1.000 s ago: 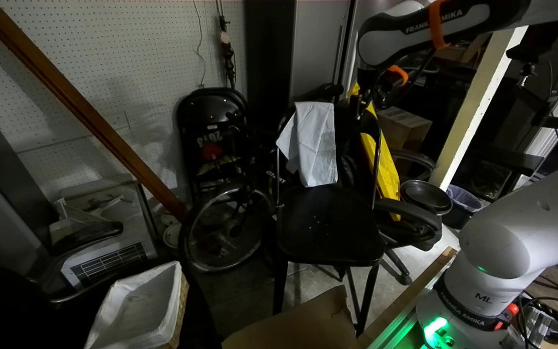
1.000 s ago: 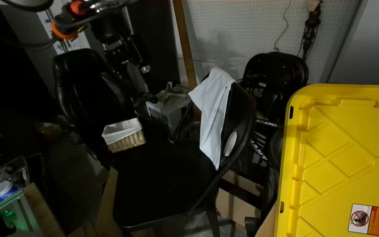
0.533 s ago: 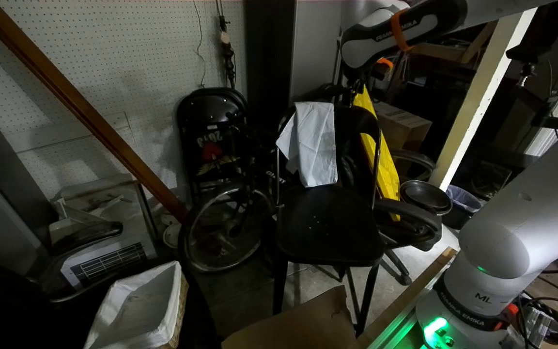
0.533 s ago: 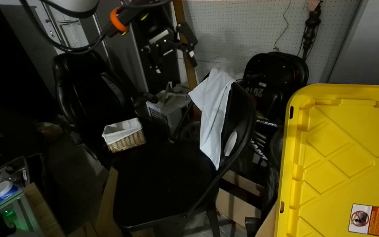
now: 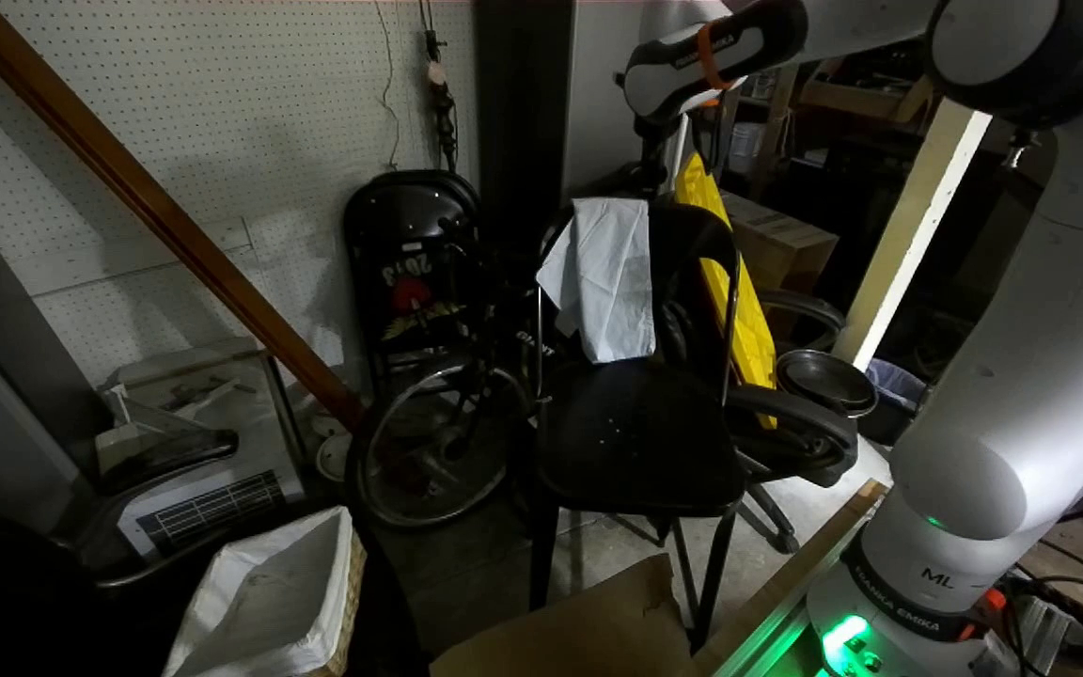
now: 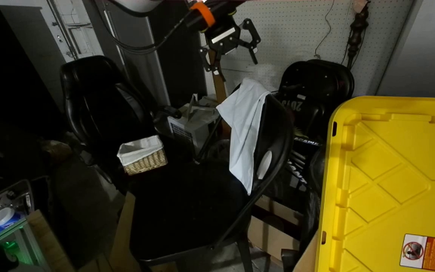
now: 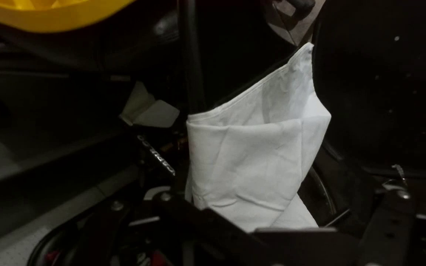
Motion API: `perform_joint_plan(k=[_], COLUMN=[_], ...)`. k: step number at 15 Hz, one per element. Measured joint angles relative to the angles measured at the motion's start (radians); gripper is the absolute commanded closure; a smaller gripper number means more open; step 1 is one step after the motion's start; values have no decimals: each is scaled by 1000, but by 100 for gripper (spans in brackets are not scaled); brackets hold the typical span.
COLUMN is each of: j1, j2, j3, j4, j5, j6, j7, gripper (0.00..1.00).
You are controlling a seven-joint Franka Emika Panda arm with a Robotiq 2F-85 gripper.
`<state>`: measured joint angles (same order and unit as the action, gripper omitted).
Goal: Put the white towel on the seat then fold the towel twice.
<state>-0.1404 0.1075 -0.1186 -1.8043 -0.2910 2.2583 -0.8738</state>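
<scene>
One limp white towel (image 6: 244, 128) is draping a black backrest (image 6: 276, 130), an exterior view is showing the black two-fingered gripper (image 6: 239, 68) gaping, shadow elsewhere obscuring it

robot base (image 5: 936, 555): "ML", with "FRANKA EMIKA" on its black band (image 5: 894, 592) | arm link (image 5: 767, 33): part-covered "…MIKA" beside an orange strap (image 5: 709, 58) | folded black chair (image 5: 410, 214): "2013" — upside down in both exterior views | bicycle frame (image 6: 307, 141): "ACAPU…", "…ANT"; in wrist view "CAPULCO" | yellow lid (image 6: 398, 189): label (image 6: 424, 252) with crossed-circle sign — print too small to read
</scene>
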Motion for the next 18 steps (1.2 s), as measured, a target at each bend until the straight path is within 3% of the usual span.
perform_joint_plan(k=[5, 10, 12, 13, 18], j1=[-31, -73, -88, -95, -119], j2=[130, 230, 263, 277, 329], j3=[10, 16, 26, 31, 54], j4=[118, 212, 241, 255, 312], j5=[173, 248, 277, 289, 321], j6=[19, 19, 19, 19, 19], j7=[-266, -355, -372, -378, -392], gripper=[0, 0, 9, 24, 58])
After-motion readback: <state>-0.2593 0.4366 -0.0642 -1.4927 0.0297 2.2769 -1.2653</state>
